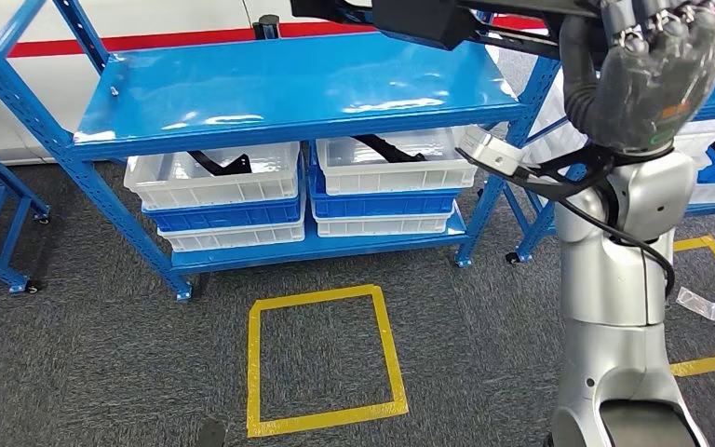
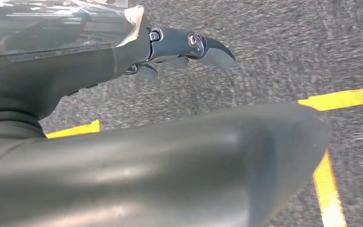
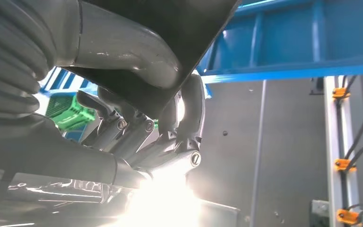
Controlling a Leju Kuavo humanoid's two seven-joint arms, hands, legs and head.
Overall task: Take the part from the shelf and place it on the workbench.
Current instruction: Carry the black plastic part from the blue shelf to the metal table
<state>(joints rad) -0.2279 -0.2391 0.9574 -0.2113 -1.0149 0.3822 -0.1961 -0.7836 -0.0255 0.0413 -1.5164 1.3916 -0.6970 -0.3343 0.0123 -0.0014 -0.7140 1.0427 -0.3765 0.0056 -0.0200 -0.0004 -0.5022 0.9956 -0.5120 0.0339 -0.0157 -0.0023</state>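
Hanging low over grey carpet (image 2: 264, 56) and yellow tape (image 2: 345, 97): left hand (image 2: 179, 47), dark fingers (image 2: 215, 49) open, mostly hidden, nothing seen in them. In the middle, blue shelf (image 1: 298, 88) with white bins (image 1: 214, 182) below, black pieces inside, half hidden. Up at the right, right hand (image 1: 666, 70) raised, wrapped round a flat black part (image 1: 419, 23), probably the task's part, cut off at the top edge. Blurred by glare in the right wrist view.

The head view looks down at a blue shelf (image 1: 298, 93); wrist views sit close behind each robot hand.
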